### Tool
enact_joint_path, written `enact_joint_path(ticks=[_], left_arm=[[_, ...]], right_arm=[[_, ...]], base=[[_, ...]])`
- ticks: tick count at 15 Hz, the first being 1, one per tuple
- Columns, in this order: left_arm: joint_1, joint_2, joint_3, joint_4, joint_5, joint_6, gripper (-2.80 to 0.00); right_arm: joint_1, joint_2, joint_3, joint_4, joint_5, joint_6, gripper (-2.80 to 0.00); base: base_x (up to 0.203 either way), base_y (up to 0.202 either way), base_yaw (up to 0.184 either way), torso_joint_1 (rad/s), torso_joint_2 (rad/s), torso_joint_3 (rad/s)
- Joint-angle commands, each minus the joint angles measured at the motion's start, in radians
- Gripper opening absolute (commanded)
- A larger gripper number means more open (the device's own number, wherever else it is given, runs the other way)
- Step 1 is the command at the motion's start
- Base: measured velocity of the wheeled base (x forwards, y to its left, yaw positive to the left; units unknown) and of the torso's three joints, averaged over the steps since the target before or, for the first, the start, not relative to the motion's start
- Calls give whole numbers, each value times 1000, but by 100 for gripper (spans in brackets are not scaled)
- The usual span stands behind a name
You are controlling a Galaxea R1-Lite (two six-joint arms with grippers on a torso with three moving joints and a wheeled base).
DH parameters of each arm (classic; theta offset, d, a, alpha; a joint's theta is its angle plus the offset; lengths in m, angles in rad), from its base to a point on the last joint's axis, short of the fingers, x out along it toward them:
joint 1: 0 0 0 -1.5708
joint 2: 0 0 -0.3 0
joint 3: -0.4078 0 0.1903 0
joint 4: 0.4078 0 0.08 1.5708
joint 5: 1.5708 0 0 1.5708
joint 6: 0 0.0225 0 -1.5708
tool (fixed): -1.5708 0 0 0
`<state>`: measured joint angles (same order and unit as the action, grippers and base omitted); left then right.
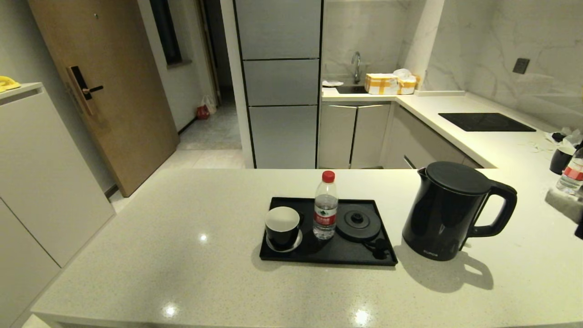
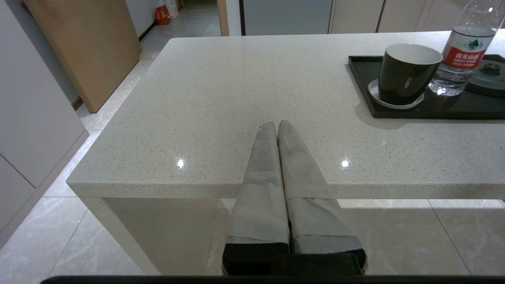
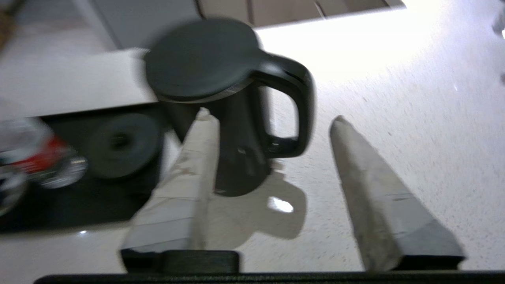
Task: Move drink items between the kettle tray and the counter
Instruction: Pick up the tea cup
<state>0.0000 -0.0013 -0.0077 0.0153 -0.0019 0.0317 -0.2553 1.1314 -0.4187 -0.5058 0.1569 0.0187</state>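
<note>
The black kettle (image 1: 448,212) stands upright on the off-white counter (image 1: 182,237), just right of the black kettle tray (image 1: 328,255). On the tray are the round base disc (image 1: 358,224), bare, the red-capped water bottle (image 1: 325,212), and the black mug (image 1: 282,226) on a white saucer. My right gripper (image 3: 272,115) is open, held a little short of the kettle (image 3: 229,98) on its handle side, with nothing between its fingers. My left gripper (image 2: 276,125) is shut and empty, over the counter's near edge, left of the tray (image 2: 394,112).
At the far right a second mug (image 1: 560,160) and a second bottle (image 1: 571,175) stand on the side counter. A black hob (image 1: 485,121) and a sink lie further back. A grey finger of my right gripper (image 1: 564,203) shows at the right edge.
</note>
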Motion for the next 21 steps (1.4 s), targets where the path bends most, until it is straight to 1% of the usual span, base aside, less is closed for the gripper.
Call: enact_joint_path(ticks=[1, 2, 4, 5, 6, 7, 8, 9, 11, 13, 14, 15, 16, 19, 20, 21], left_arm=[[0, 1, 1, 0, 0, 1, -280], [0, 1, 0, 0, 0, 1, -280], [0, 0, 0, 0, 0, 1, -280], [0, 0, 0, 0, 0, 1, -280], [0, 0, 0, -2, 0, 0, -280], [0, 0, 2, -3, 0, -1, -280], [0, 0, 2, -3, -1, -1, -280], [0, 0, 2, -3, -1, -1, -280], [0, 0, 2, -3, -1, -4, -280], [0, 0, 2, -6, -1, -6, -280], [0, 0, 3, -6, -1, -10, -280], [0, 0, 3, -6, -1, -9, -280], [0, 0, 3, -6, -1, -12, -280], [0, 0, 3, -8, -1, -15, -280], [0, 0, 3, -8, -1, -16, -280], [0, 0, 3, -8, 0, -21, -280]], right_arm=[[1, -381, -112, 496, 52, 1, -280], [1, -482, -201, 701, 76, 1, -280], [11, -596, -461, 1029, 81, -1, -280], [33, -633, -585, 1170, 67, -1, -280], [82, -666, -721, 1324, 43, -2, -280], [135, -705, -834, 1506, 11, -1, -280], [176, -763, -912, 1674, -39, 3, -280], [199, -818, -950, 1759, -90, 6, -280], [226, -950, -928, 1826, -166, 10, -280], [238, -1097, -854, 1834, -188, -5, -280], [241, -1134, -834, 1817, -195, 10, -280], [244, -1141, -821, 1744, -199, 52, -280], [245, -1138, -788, 1621, -201, 82, -280], [248, -1133, -570, 1303, -208, 111, -280], [248, -1133, -488, 1204, -211, 90, -280], [248, -1133, -360, 1082, -213, 62, -280]], base=[[0, 0, 0, 0, 0, 0], [0, 0, 0, 0, 0, 0], [0, 0, 0, 0, 0, 0], [0, 0, 0, 0, 0, 0], [0, 0, 0, 0, 0, 0], [0, 0, 0, 0, 0, 0], [0, 0, 0, 0, 0, 0], [0, 0, 0, 0, 0, 0], [0, 0, 0, 0, 0, 0], [0, 0, 0, 0, 0, 0], [0, 0, 0, 0, 0, 0], [0, 0, 0, 0, 0, 0], [0, 0, 0, 0, 0, 0], [0, 0, 0, 0, 0, 0], [0, 0, 0, 0, 0, 0], [0, 0, 0, 0, 0, 0]])
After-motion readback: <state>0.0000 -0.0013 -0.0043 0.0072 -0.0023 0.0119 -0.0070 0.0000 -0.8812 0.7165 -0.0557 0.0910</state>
